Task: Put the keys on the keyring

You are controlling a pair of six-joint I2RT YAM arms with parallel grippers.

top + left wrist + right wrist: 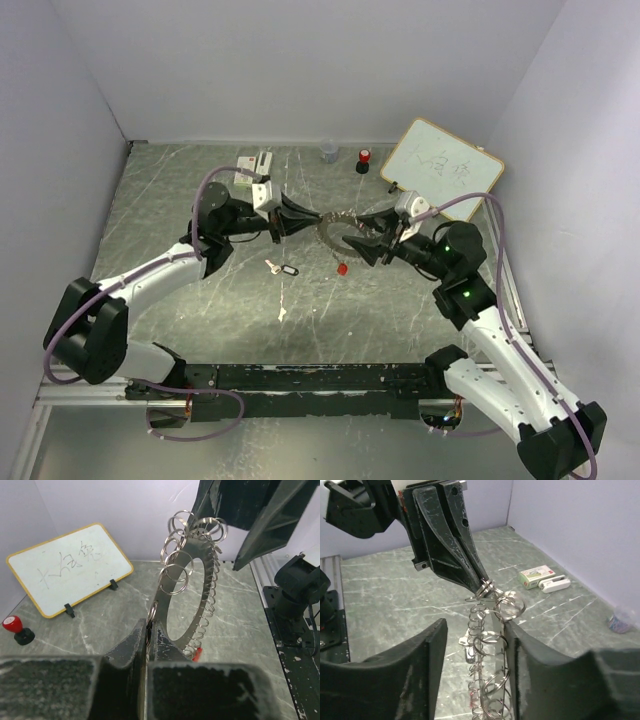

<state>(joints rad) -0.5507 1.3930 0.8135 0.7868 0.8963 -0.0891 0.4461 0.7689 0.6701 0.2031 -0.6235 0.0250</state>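
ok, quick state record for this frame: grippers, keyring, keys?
keyring: held off the table between both arms, small split rings along its rim
left gripper: shut on the keyring's edge
right gripper: open, a finger either side of the keyring
black-headed key: lying on the table, off the ring
red-headed key: under the keyring; attached or not, cannot tell
background: whiteboard

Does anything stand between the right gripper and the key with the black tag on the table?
The keyring sits between the open fingers of the right gripper, while the shut left gripper holds its other side. The right gripper should probably back away first. Otherwise nothing visible blocks the black-tagged key.
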